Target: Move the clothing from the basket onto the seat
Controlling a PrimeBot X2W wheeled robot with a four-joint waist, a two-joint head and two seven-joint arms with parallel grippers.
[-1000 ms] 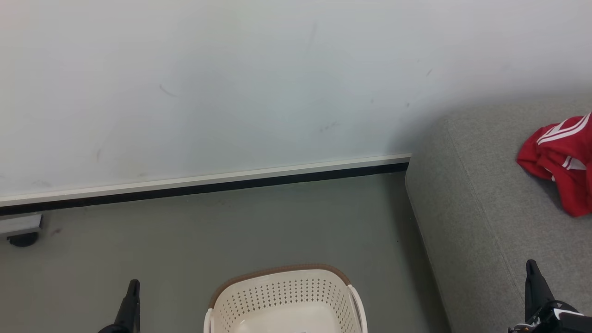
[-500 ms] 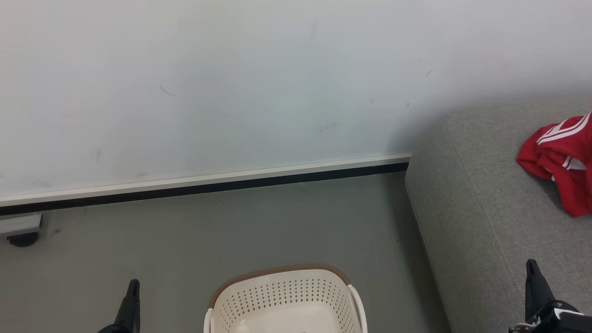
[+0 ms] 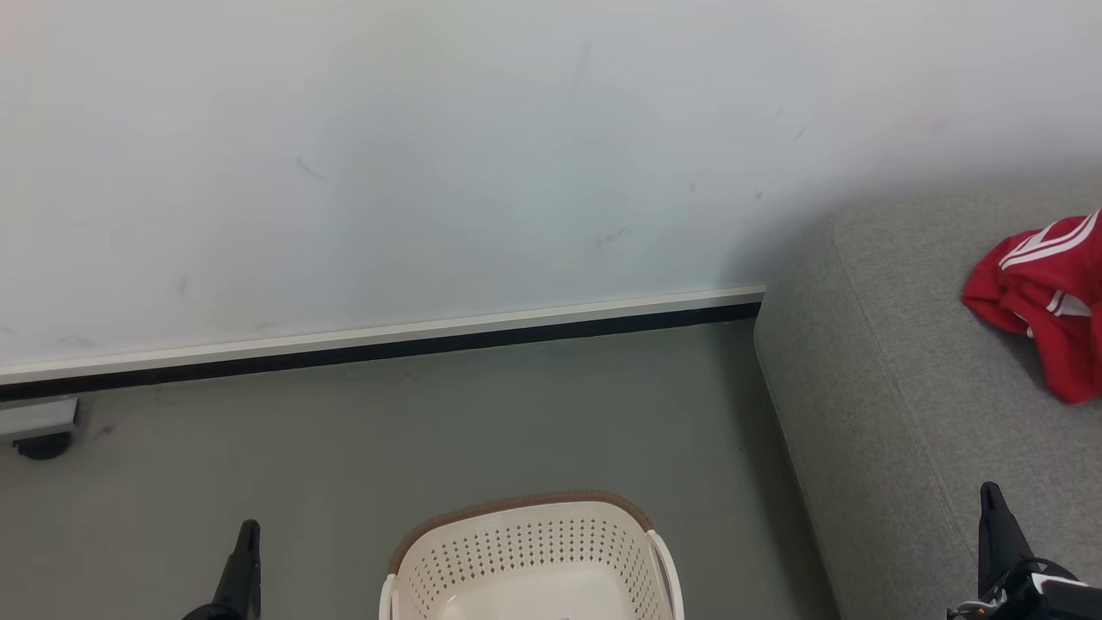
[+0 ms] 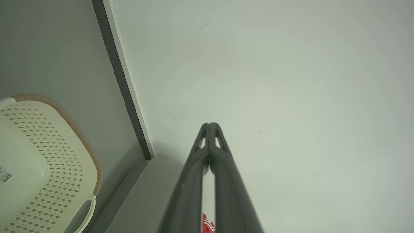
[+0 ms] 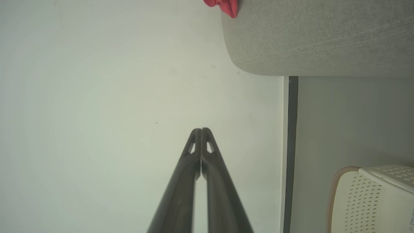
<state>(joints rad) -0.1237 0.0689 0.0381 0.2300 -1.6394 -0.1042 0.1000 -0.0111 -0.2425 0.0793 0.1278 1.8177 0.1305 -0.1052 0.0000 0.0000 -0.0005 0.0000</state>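
The cream basket (image 3: pixel 532 551) with its brown rim sits on the floor at the bottom centre; the part of its inside that shows holds no clothing. Red clothing (image 3: pixel 1046 297) with white stripes lies crumpled on the grey seat (image 3: pixel 895 379) at the right edge. My left gripper (image 3: pixel 245 560) stands left of the basket and my right gripper (image 3: pixel 994 525) is over the seat's front part. In the left wrist view the left gripper (image 4: pixel 209 124) has its tips touching, holding nothing. The right gripper (image 5: pixel 201 130) is shut too, and empty.
A pale wall (image 3: pixel 430 155) with a white and black skirting strip (image 3: pixel 387 340) runs behind the grey floor (image 3: pixel 387 430). A small dark caster under a grey foot (image 3: pixel 39 430) stands at the far left by the wall.
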